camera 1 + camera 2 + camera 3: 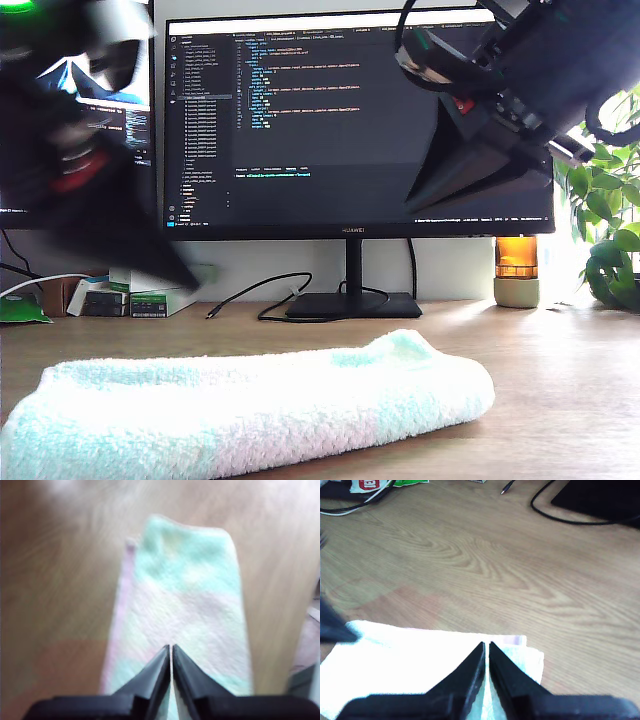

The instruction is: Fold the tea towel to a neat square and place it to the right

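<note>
**Q:** On the wooden desk point(560, 380), from the exterior view's left to its right, what do you have before you?

**A:** At that view's left an arm hangs blurred above the desk; in the foreground the tea towel point(250, 410) lies as a long, puffy roll of folded cloth, white and pale mint; at the right another arm is raised in front of the monitor point(350, 120). Which arm is which, you cannot tell from the wrist views.

**Q:** How do the grippers stand?

**A:** My first gripper point(171, 650) has its jaws pressed together with nothing between them, poised above the tea towel's length. My second gripper point(486, 647) is likewise closed and empty, over one end of the cloth, where a pink edge shows.

**Q:** How will the cloth handle?

**A:** Judge it light, soft and limp: thick terry that sags wherever it is unsupported and springs open unless pressed flat. It looks neither slippery nor fragile.

**Q:** Where should you take hold?

**A:** Probably at the two opposite short ends, pinching all layers together, so the fold travels evenly. A mid-span grip would likely bunch it.
</note>
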